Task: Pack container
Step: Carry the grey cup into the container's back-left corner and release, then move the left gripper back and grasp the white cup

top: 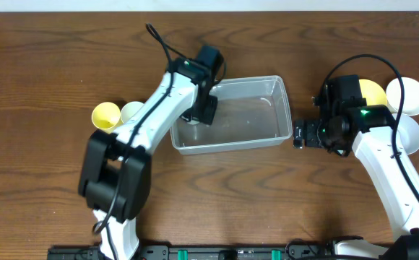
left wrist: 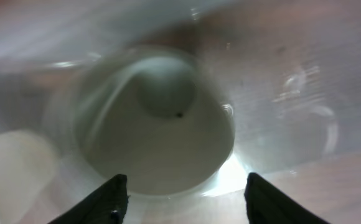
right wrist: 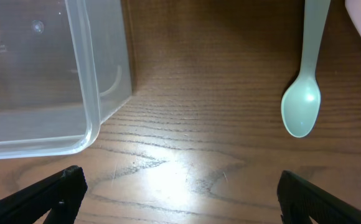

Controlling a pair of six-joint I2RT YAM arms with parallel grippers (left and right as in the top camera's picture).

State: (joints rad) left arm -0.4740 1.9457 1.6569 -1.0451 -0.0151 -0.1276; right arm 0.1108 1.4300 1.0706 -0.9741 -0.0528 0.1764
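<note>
Two items, a yellow bowl (top: 105, 115) and a whitish bowl (top: 131, 110), are noted unpacked at far left. The container (top: 249, 119) is set at table centre. A pale bowl (left wrist: 162, 124) is seen inside its left end, under the left gripper (left wrist: 183, 183), whose fingers are parted with nothing held. The right gripper (right wrist: 180, 180) is spread wide and empty, just right of the container. A spoon (right wrist: 302, 112) and white bowls (top: 410, 94) are noted outside. Packing is judged barely begun.

The overhead camera is looking straight down on the whole table (top: 43, 65). The left wrist camera is hanging very close over the nine o'clock end of the container (top: 256, 115). The right wrist camera is sitting low at its three o'clock, sharing one corner.
</note>
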